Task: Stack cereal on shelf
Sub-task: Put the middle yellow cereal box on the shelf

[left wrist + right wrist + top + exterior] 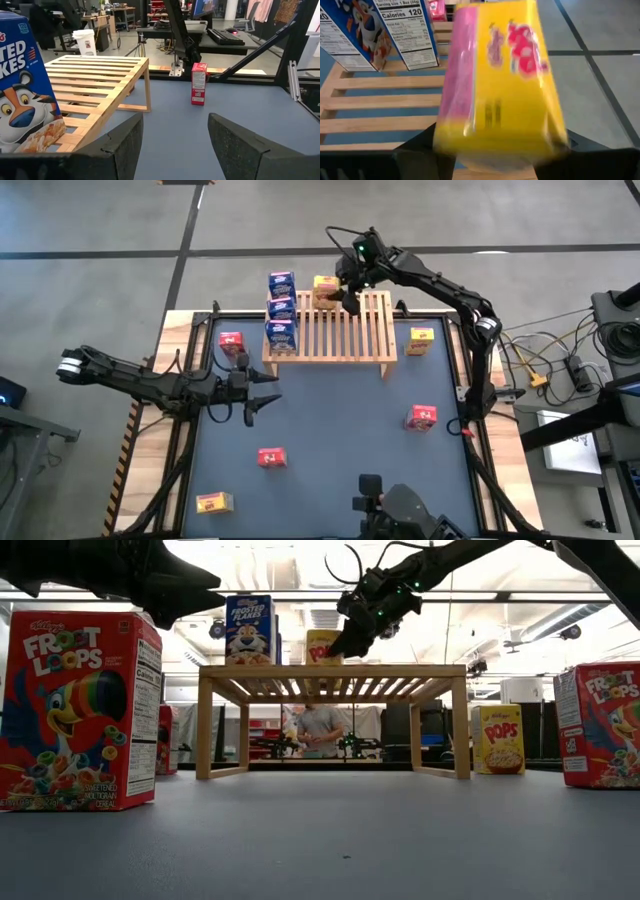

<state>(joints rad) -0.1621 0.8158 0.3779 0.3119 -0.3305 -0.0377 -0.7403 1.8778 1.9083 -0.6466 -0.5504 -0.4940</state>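
Three blue boxes (281, 310) stand on the shelf (340, 345); right gripper (345, 292) grasps a yellow box (325, 284) there; left gripper (262, 392) fingers parted, empty; five boxes remain on the worktop (340, 450).

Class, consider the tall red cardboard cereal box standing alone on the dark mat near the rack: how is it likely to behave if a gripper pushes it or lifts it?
The red cardboard cereal box stands upright on a narrow base, so a high push would probably tip it. Being thin cardboard, it is likely light and may dent if squeezed. Its flat sides should grip easily.

Left hand (175, 145) fingers apart above grey tabletop (240, 107), blue cereal box (25, 95) on slatted wooden shelf (95, 85), red cereal box (199, 83) standing beyond
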